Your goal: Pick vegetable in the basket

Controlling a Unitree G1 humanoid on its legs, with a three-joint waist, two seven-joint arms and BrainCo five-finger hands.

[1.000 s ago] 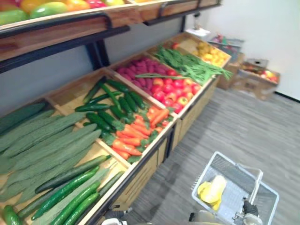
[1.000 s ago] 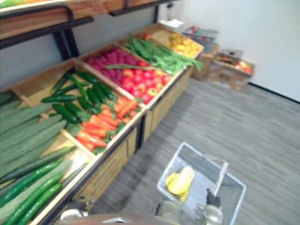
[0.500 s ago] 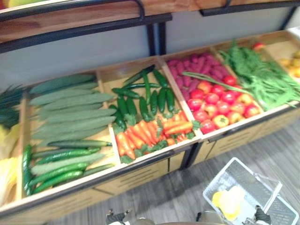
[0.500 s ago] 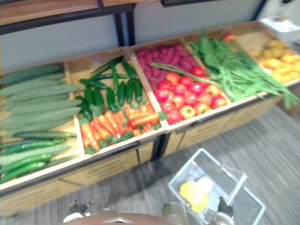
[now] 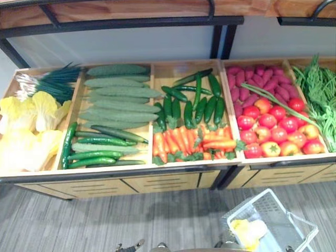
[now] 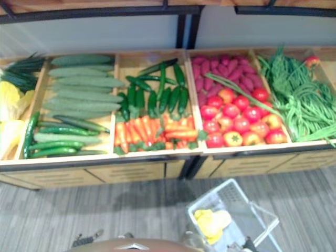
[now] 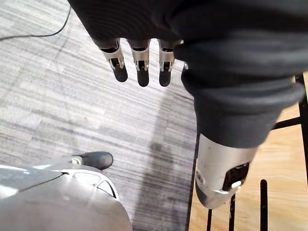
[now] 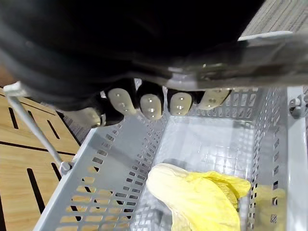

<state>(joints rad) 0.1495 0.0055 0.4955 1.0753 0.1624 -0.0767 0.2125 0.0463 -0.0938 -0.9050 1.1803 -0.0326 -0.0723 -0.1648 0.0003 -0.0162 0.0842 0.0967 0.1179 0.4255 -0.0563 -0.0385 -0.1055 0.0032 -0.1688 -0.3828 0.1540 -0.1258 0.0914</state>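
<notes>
- Hanging from the robot's right hand (image 8: 149,105), the basket (image 5: 284,208) is grey perforated plastic with straight walls and rows of small square holes. You see it low on the robot's right, over the floor in front of the stand.
- Right hand: its fingers are curled round the basket's smooth silver handle (image 8: 269,42), clenched on it from above.
- Yellow leafy vegetable (image 8: 192,193): it lies on the bottom of the basket, crinkled and soft-looking, with a paler, smoother stem end.
- Left hand (image 7: 141,65): its fingers hang straight and relaxed toward the floor, with the thumb apart, and it holds nothing.
- Floor (image 7: 72,96): grey, with fine streaks running in bands.
- Stand (image 5: 157,181): light wood under a dark metal frame, split by wooden slats into compartments.
- Compartments, from the robot's left:
  - yellow leafy heads (image 5: 26,126) with spring onions (image 5: 47,84) behind them
  - long pale ridged cucumbers (image 5: 118,100)
  - short dark glossy cucumbers (image 5: 194,105) behind tapered carrots (image 5: 178,142)
  - purple tubers (image 5: 257,86) behind round shiny apples (image 5: 273,131)
  - thin green beans (image 5: 320,100)
</notes>
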